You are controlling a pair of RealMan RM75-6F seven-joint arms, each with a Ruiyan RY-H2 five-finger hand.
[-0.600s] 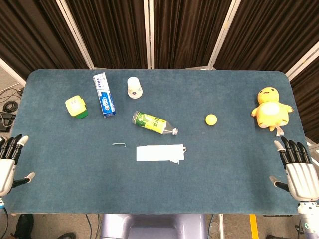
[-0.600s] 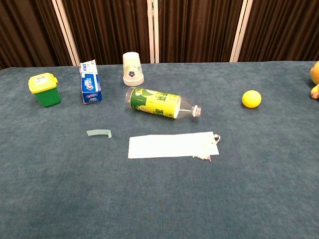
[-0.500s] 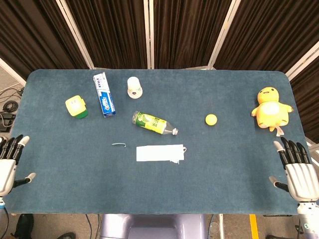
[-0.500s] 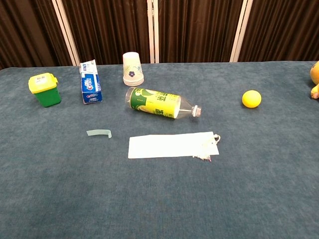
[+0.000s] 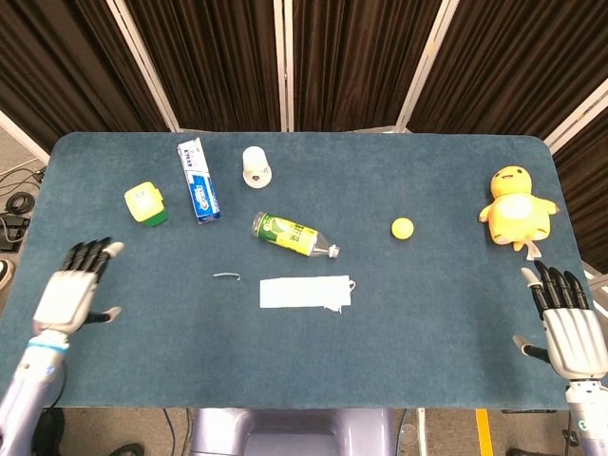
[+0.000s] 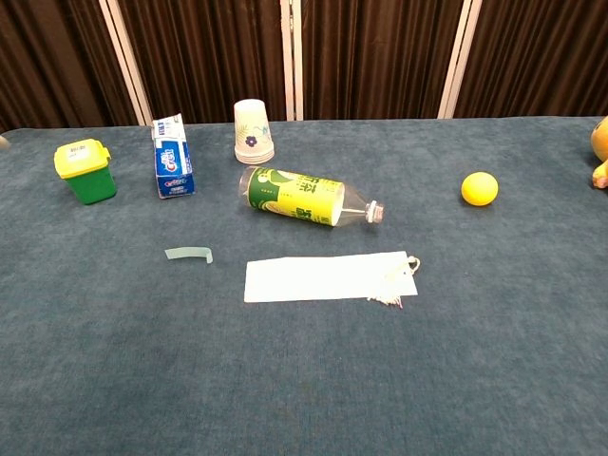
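My left hand (image 5: 74,285) hovers over the table's left side with its fingers spread and nothing in it; the small yellow-and-green bin (image 5: 145,203) (image 6: 85,171) is the thing nearest it. My right hand (image 5: 568,323) is at the front right corner, fingers apart and empty, just below the yellow plush chick (image 5: 518,205). A green-labelled plastic bottle (image 5: 293,236) (image 6: 306,198) lies on its side mid-table. In front of the bottle lies a flat white cloth strip (image 5: 305,292) (image 6: 328,276). The chest view shows neither hand clearly.
A toothpaste box (image 5: 199,180) (image 6: 172,157) and an upturned paper cup (image 5: 255,165) (image 6: 253,132) stand at the back. A yellow ball (image 5: 403,227) (image 6: 480,188) sits right of centre. A small pale green clip (image 5: 226,276) (image 6: 189,254) lies left of the cloth. Dark curtains close off the back.
My left hand has moved in from the table's left edge, down and to the right, over the table surface. The right hand and all objects stay put.
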